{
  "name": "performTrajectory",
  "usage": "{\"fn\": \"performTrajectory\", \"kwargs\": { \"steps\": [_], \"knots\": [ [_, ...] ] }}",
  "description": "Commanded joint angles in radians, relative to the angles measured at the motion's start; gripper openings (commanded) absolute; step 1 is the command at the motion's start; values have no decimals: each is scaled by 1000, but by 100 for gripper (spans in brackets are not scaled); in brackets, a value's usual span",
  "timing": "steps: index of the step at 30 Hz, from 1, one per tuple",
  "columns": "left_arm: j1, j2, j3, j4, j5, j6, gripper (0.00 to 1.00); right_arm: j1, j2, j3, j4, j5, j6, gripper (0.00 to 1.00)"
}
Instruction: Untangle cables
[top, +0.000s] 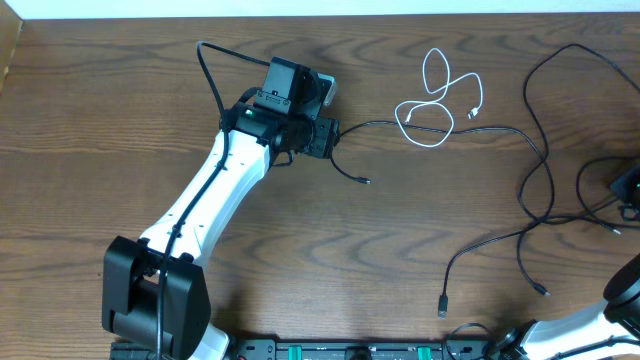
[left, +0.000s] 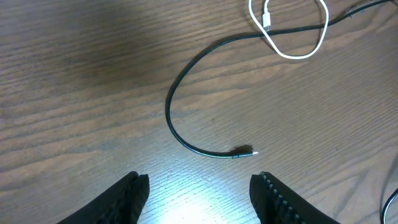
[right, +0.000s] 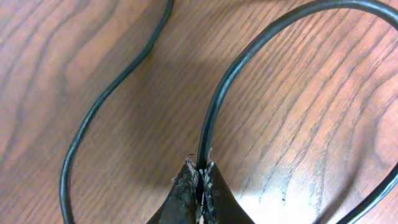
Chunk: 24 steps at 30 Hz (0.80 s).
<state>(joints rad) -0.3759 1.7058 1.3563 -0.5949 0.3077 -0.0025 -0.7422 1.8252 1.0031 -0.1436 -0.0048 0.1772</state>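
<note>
A short white cable (top: 440, 100) lies coiled at the back centre of the table, and a long black cable (top: 490, 128) runs under it. That black cable's plug end (left: 245, 152) rests on the wood just ahead of my left gripper (left: 199, 180), which hovers open and empty. From above, the left gripper (top: 325, 137) sits left of the white coil. More black cables (top: 535, 190) cross in loops at the right. My right gripper (right: 199, 169) is shut on one black cable (right: 214, 106) at the far right edge (top: 627, 190).
Two loose plug ends (top: 442, 308) (top: 545, 292) lie near the front right. The left arm (top: 210, 210) stretches diagonally from its base at the front left. Thick arm wiring (top: 215, 75) loops behind the left wrist.
</note>
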Motion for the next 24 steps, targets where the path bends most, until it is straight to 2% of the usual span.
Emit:
{"fn": "performTrajectory", "kwargs": {
  "steps": [1,2,3,4,6,7,10,14,20,24],
  "knots": [
    [-2,6,-11,1,-13,9,57,-10,5,34,-6,-38,25,1],
    [-2,7,-11,1,-13,8,60,-10,5,39,-14,-67,25,4],
    [-2,7,-11,1,-13,8,61,-10,5,45,-25,-114,25,23],
    [-2,7,-11,1,-13,8,61,-9,5,50,-33,-175,25,47],
    [-2,7,-11,1,-13,8,62,-6,4,51,-32,-314,25,86],
    [-2,6,-11,1,-13,8,62,-2,3,51,-32,-380,25,99],
    [-2,7,-11,1,-13,6,62,31,-2,51,-44,-499,24,99],
    [-2,6,-11,1,-13,5,62,126,-8,51,-106,-482,-43,99],
    [-2,6,-11,0,-13,5,62,332,-7,51,-134,-177,-133,99],
    [-2,7,-11,0,-13,5,62,402,-7,63,-133,-113,-162,96]
  ]
}}
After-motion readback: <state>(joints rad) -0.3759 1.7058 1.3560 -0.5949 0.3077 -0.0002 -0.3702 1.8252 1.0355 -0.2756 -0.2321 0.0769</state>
